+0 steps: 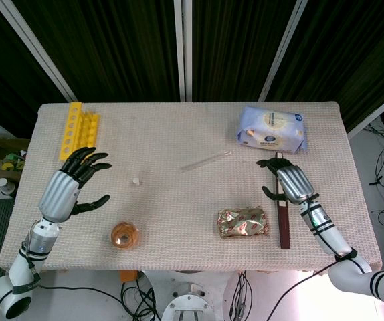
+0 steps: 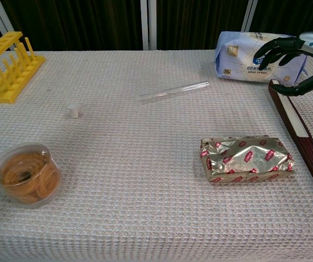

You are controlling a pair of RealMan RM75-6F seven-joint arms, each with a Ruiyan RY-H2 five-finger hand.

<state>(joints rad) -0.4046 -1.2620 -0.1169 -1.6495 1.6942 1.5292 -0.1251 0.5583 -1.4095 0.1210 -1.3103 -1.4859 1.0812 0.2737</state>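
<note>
Just in front of the blue-white packet [image 1: 272, 129], the right hand [image 1: 287, 179] hovers over the far end of the dark wooden bar [image 1: 283, 214], fingers curled apart, gripping nothing. The foil packet [image 1: 243, 222] lies just beside that bar. Well away from the blue-white packet, near the yellow rack [image 1: 78, 129], the left hand [image 1: 71, 184] hangs spread and empty above the surface [image 1: 178, 154].

A long, dark brown flat box [image 2: 304, 139] with a pale strip along its top lies flat near the counter's right edge, its far end just beside a blue-white soft packet [image 2: 244, 57].
</note>
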